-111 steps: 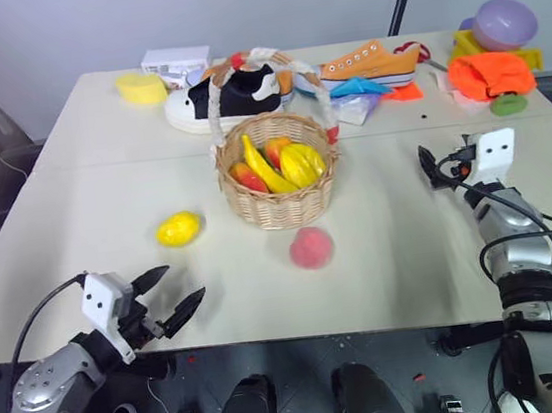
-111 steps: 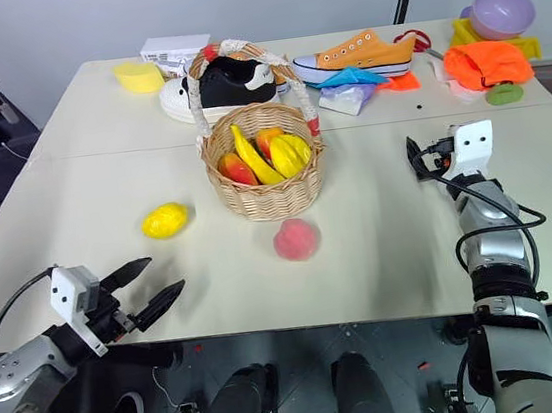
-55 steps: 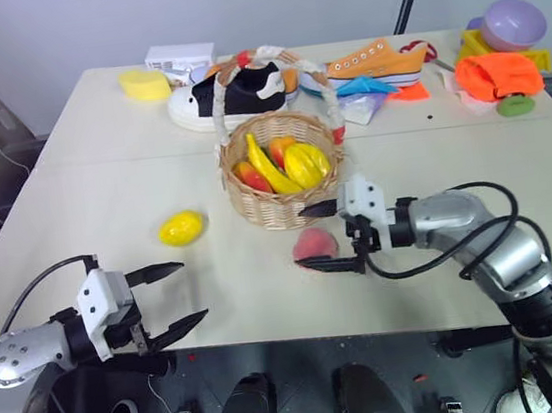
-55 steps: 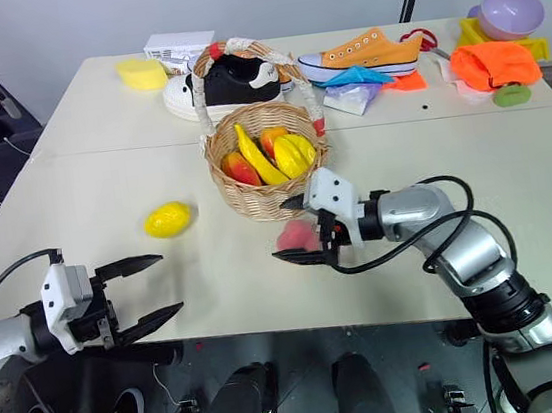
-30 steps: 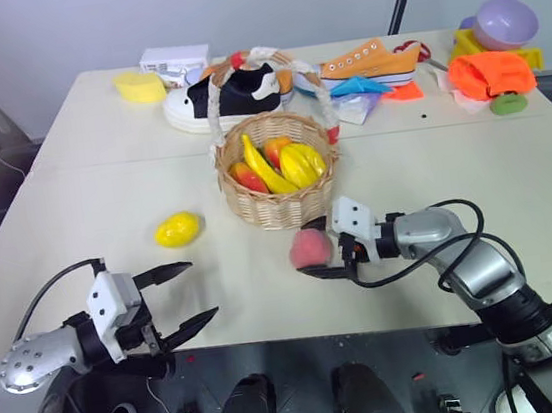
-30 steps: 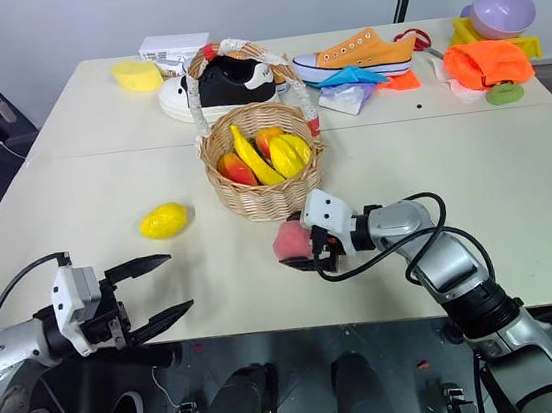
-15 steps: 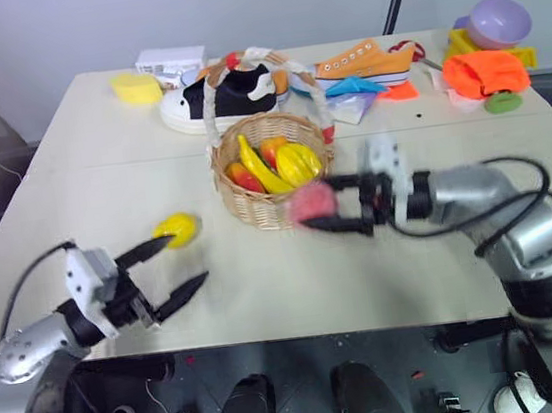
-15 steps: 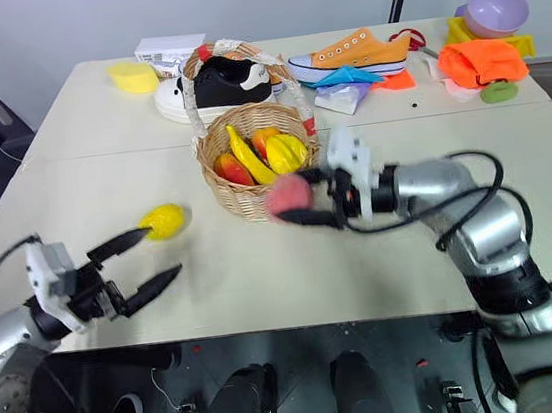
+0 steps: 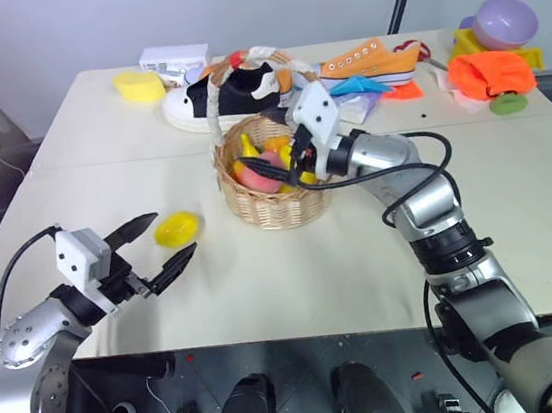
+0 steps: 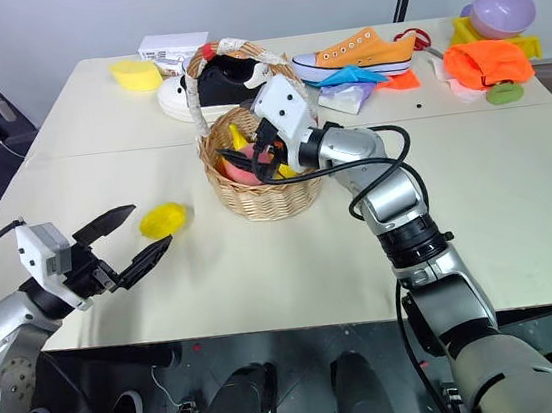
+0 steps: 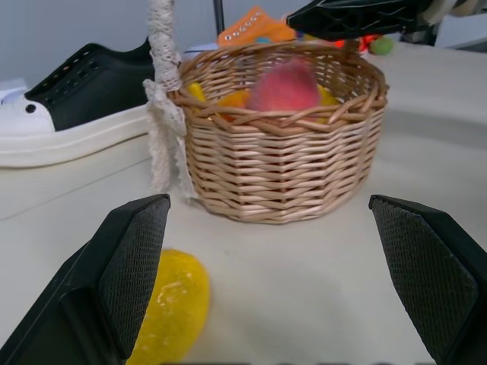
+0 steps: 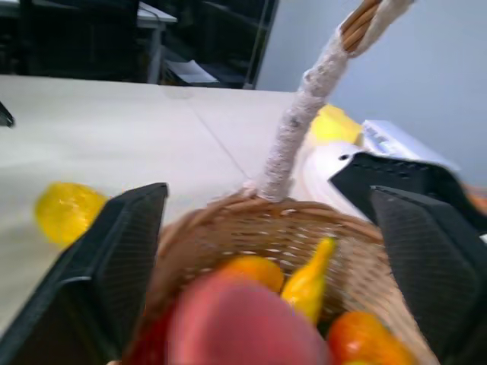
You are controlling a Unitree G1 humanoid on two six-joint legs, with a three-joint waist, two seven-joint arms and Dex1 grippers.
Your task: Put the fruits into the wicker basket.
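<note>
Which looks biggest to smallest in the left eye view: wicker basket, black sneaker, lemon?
1. wicker basket
2. black sneaker, close to the basket's span, partly hidden behind its handle, farther off, so unsure
3. lemon, clearly smallest

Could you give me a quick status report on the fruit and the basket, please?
Right gripper open over wicker basket, peach in the basket. Left gripper open, empty, flanking lemon on the table. Nothing in the way.
</note>
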